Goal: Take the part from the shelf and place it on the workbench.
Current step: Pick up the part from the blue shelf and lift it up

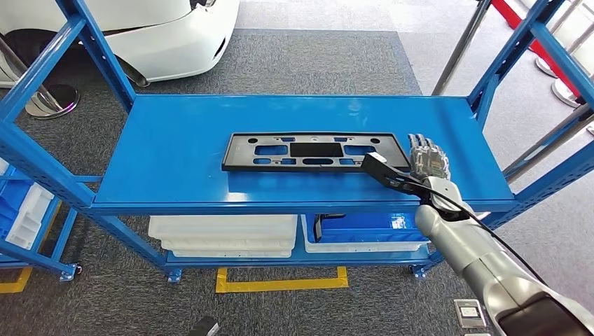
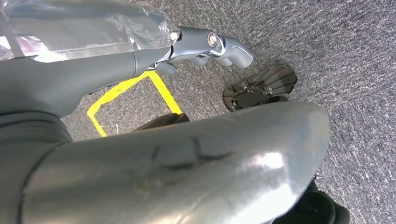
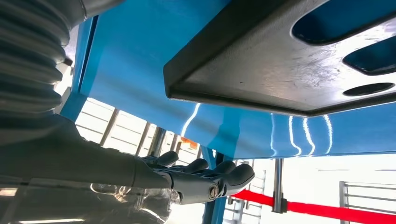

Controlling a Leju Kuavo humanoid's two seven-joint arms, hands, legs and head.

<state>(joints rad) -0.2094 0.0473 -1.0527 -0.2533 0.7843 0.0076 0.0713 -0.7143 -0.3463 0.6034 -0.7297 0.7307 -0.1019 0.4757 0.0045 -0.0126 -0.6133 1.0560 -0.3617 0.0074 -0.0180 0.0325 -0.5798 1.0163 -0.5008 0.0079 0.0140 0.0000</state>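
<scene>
- The part, a flat black slotted frame, lies flat on the blue shelf, near the front edge.
- The right robot hand is just beside the part's right end, fingers extended and apart, holding nothing; whether it touches the part cannot be told.
- The left robot hand hangs over the carpet, fingers extended, holding nothing.
- Step in hand: approach for the grasp.
- Judgement: bring fingers and thumb onto opposite faces of the end rim, close firmly, then lift level; a long frame gripped at one end is likely to droop or twist.
</scene>
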